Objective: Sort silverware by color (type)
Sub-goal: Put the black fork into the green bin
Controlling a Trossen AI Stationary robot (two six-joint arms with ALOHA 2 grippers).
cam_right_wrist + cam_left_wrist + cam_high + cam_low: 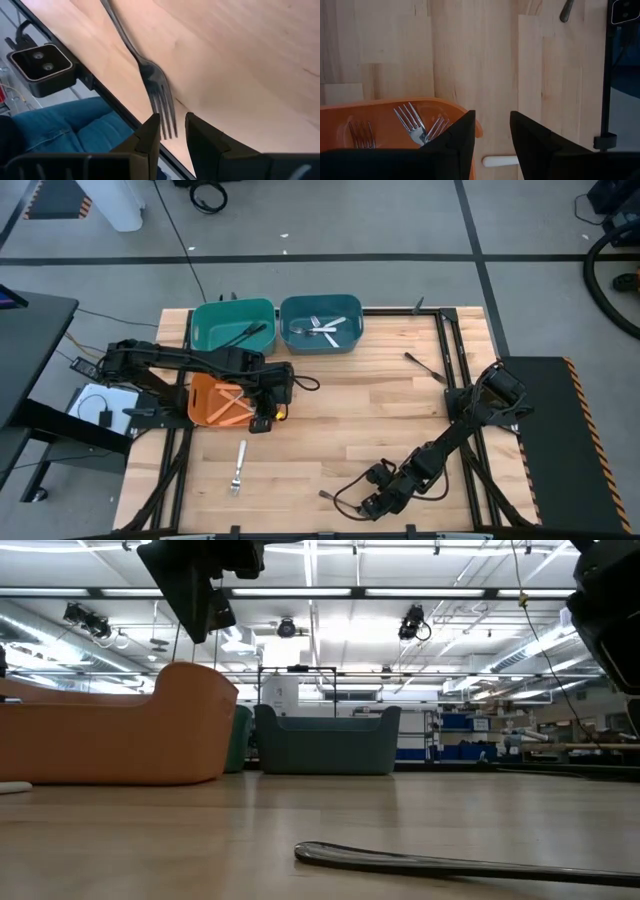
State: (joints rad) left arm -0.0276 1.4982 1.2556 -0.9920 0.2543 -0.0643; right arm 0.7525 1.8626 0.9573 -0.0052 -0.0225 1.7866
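High view: the right gripper (375, 502) lies low at the near edge of the table (350, 410), its tips directed at a black fork (150, 75) resting flat on the wood close to that edge. Right wrist view shows the two fingers slightly parted with nothing between them; the fork's tines lie just ahead of the gap, the handle running away from the gripper. To complete the pick-up well, the fingers should probably straddle the neck or handle, not the tines, and close only once they reach the wood, since a fork this slim may slide or tip off the near edge if nudged.

The left gripper (265, 423) hangs beside the orange bin (215, 402), fingers apart and empty; tan-handled forks (417, 127) lie inside that bin. A green bin (232, 326) at the far side holds a black fork (245, 333), the likely destination; the blue bin (320, 323) next to it holds silver forks (325, 326). One silver fork (238, 467) remains loose near the left, and another dark piece (425, 366) lies toward the right frame.
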